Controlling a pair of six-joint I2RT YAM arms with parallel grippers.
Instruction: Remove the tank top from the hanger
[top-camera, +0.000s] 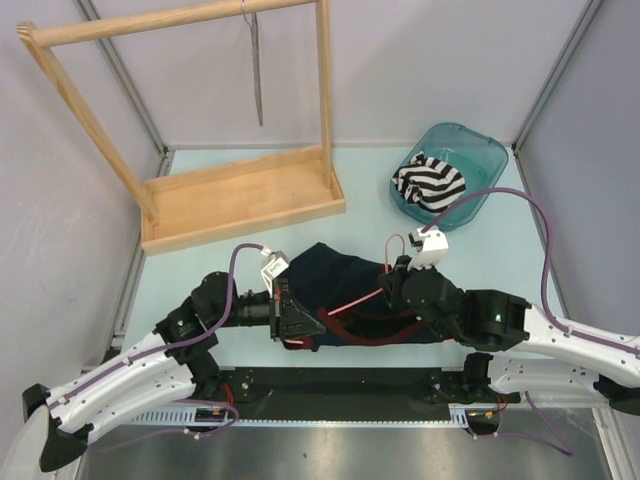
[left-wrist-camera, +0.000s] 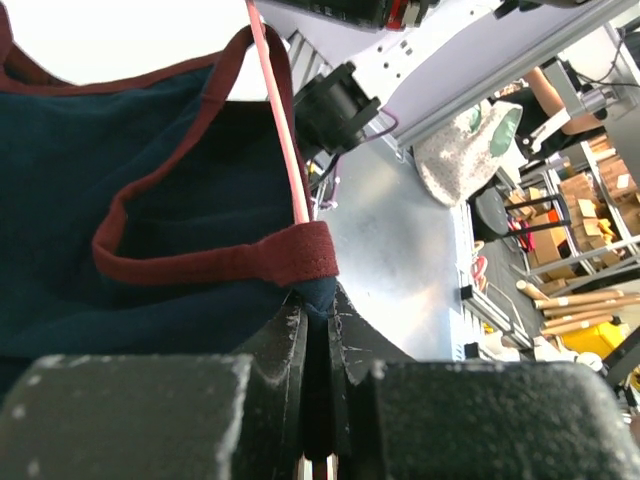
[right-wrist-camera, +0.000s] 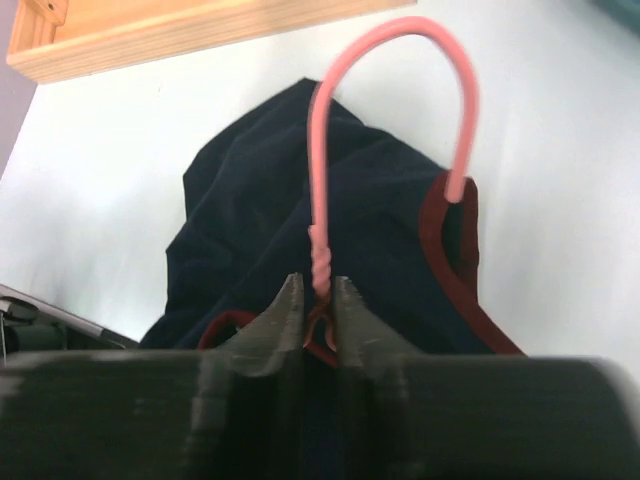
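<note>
Table: tank top between left jaws

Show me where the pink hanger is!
Top view, near middle: the pink hanger lies on the navy tank top, neck pinched by the right claw.

Right hand seemingly clamps hanger neck over tank top.

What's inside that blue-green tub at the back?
A crumpled black-and-white striped cloth sits in the teal tub, filling its left part. Whatever lies beneath the cloth is covered, so I cannot tell.
</note>
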